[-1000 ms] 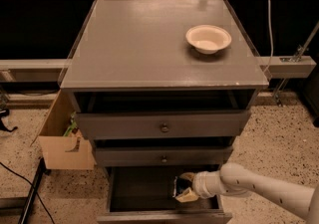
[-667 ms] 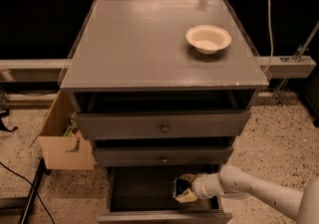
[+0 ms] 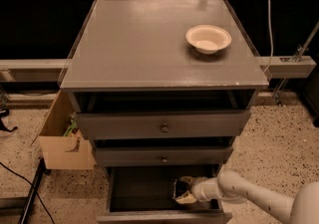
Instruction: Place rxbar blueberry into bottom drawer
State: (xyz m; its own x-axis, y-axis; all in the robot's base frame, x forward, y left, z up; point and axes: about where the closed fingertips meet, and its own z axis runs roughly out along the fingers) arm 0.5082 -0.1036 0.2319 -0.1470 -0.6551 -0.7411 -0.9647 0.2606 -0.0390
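Three gray cabinet drawers are stacked under the gray desk (image 3: 149, 49); the lowest, plain-fronted bottom drawer (image 3: 139, 189) is pulled open. The white arm's pincer (image 3: 182, 190) is reached into its right side, low over the dark interior. A small dark-wrapped rxbar blueberry (image 3: 178, 189) is seen at the pincer's tip, inside the drawer; whether it is gripped cannot be told. A cream round bowl (image 3: 208, 38) is on the desk.

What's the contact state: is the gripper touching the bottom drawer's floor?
Cannot tell. The camera view shows the gripper inside the open bottom drawer, but its dark interior hides any contact or gap beneath.
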